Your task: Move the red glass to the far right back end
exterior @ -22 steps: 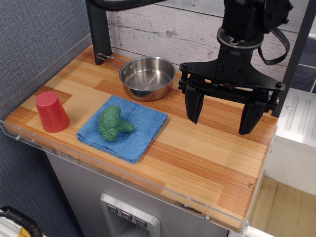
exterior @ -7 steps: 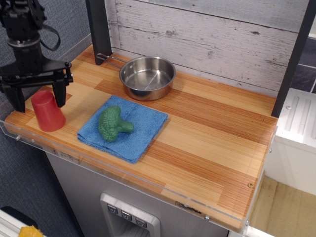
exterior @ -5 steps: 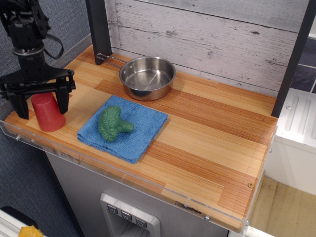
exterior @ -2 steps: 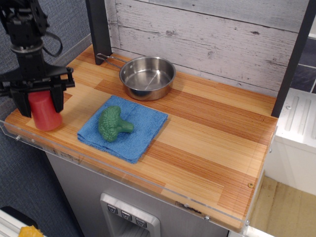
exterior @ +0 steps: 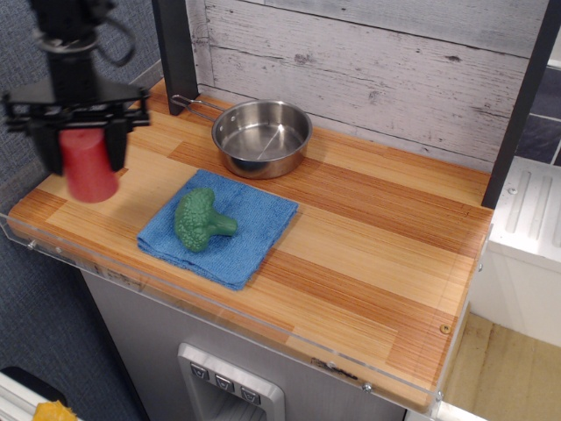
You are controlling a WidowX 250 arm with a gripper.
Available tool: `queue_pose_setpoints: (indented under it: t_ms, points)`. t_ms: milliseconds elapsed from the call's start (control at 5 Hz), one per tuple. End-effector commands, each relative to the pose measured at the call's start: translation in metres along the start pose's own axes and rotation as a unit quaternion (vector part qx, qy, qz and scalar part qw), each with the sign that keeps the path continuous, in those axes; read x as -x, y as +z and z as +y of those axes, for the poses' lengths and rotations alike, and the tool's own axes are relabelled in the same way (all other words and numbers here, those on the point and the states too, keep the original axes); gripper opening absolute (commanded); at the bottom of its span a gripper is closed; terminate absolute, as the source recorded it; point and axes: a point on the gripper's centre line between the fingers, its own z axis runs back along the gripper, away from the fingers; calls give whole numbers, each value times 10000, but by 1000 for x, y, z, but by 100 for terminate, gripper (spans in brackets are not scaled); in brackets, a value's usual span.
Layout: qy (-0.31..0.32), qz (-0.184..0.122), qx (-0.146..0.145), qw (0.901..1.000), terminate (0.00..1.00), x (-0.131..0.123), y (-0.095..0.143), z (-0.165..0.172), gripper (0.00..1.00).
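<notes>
- red glass looks like a small plastic tumbler, so probably light and stiff, not fragile; matte surface should give the fingers decent friction
- tapered cone, narrow end up, so a squeeze on the sides could let it slide down and out; a grip around mid-height across the width seems safest
- gripper is clamped around the red glass, one dark finger on each side of it, upper half of the glass between them
- red glass is over the front left corner of the countertop; looks lifted clear of the wood, blurry, so can't be sure of the gap
- arm comes down from above at the top left, wrist roughly vertical, fingers pointing straight down, cross-bar running left to right
- frame is motion-blurred around the gripper, finger contact detail not readable
- blue cloth lies just right of the glass, near the front edge, green broccoli on top of it
- steel bowl sits towards the back edge, left of middle, handle pointing to the back left corner
- far right back end by the black post and the whitewashed planks is bare wood, well apart from the glass
- judgement: grasp done, carry across the whole desk is left; path runs above cloth and bowl, so keep height
- risk: light cup can tip when set down
</notes>
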Motion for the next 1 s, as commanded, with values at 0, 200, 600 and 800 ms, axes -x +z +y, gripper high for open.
queue_pose_setpoints:
  t_ms: [0,200,600,800]
  points:
    - [-1177,-697,853,9869,0,22,56,-70,0]
    - [-1733,-849,1102,9750,0,29,69,-104,0]
    - [-2810,-726,1137,9502,0,41,58,-175,0]
    - [-3251,-624,1158,9365,0,52,50,-200,0]
